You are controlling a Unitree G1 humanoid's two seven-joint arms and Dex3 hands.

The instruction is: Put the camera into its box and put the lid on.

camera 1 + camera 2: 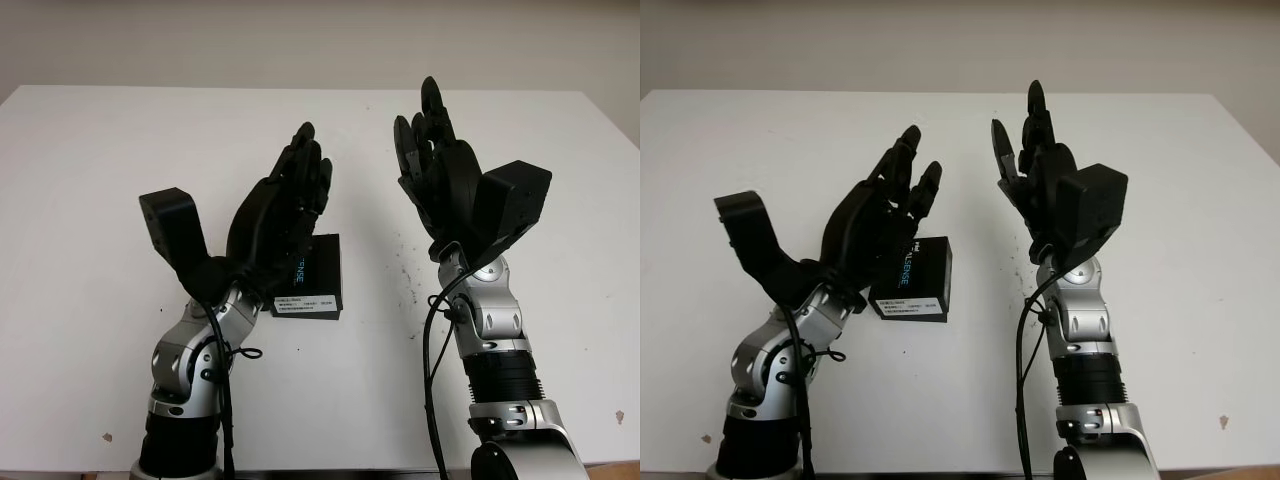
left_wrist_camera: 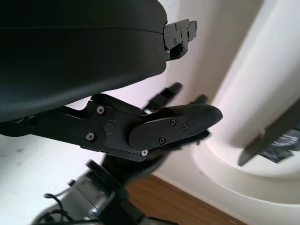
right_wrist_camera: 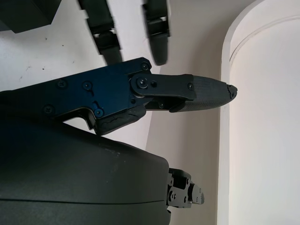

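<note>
Your black box (image 1: 915, 280) lies on the white table (image 1: 90, 180), a little toward seven o'clock from centre, its lid already on; what is inside cannot be told. A white label runs along its near edge. Your left hand (image 1: 285, 205) is raised over the box at its ten o'clock side, holding nothing, clear of it. Your right hand (image 1: 435, 170) is lifted at about three o'clock of the box, well apart, likewise holding nothing.
</note>
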